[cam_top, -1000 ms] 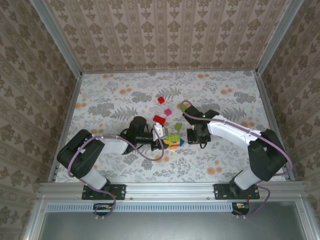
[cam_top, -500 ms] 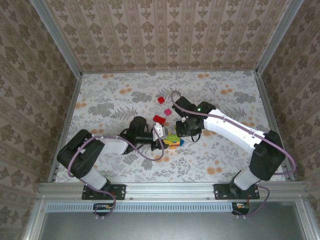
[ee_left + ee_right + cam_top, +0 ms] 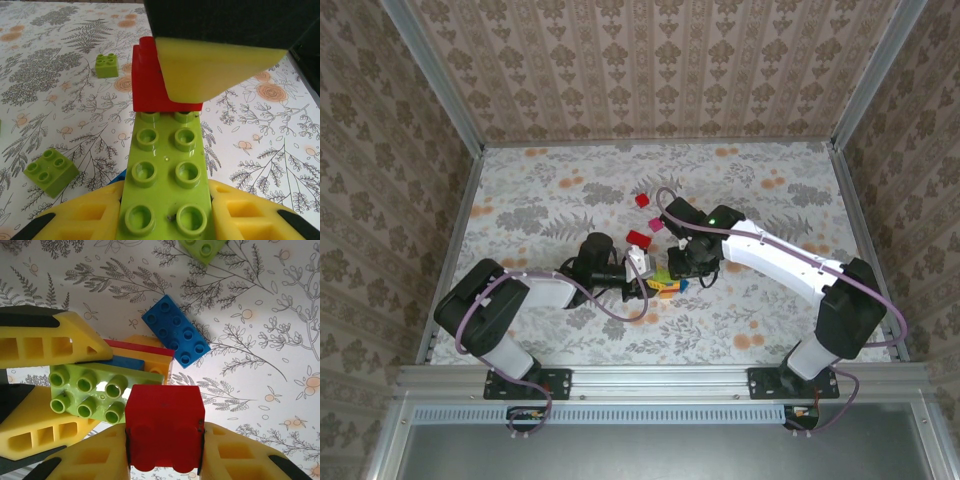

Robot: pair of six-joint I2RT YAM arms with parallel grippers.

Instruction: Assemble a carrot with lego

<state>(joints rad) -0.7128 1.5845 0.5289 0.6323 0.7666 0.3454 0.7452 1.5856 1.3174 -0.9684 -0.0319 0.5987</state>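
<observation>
Red brick (image 3: 164,415) pinched in right gripper (image 3: 164,442); left gripper (image 3: 167,212) clamps green brick (image 3: 167,160).

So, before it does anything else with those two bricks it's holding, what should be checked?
1. Left gripper closed firmly on the long green brick: ok.
2. Right gripper closed on the red brick: ok.
3. Red brick sits over the far end of the long green brick: ok.
4. Red brick lined up squarely with it: cannot tell.
5. Red brick pressed fully down: cannot tell.
</observation>
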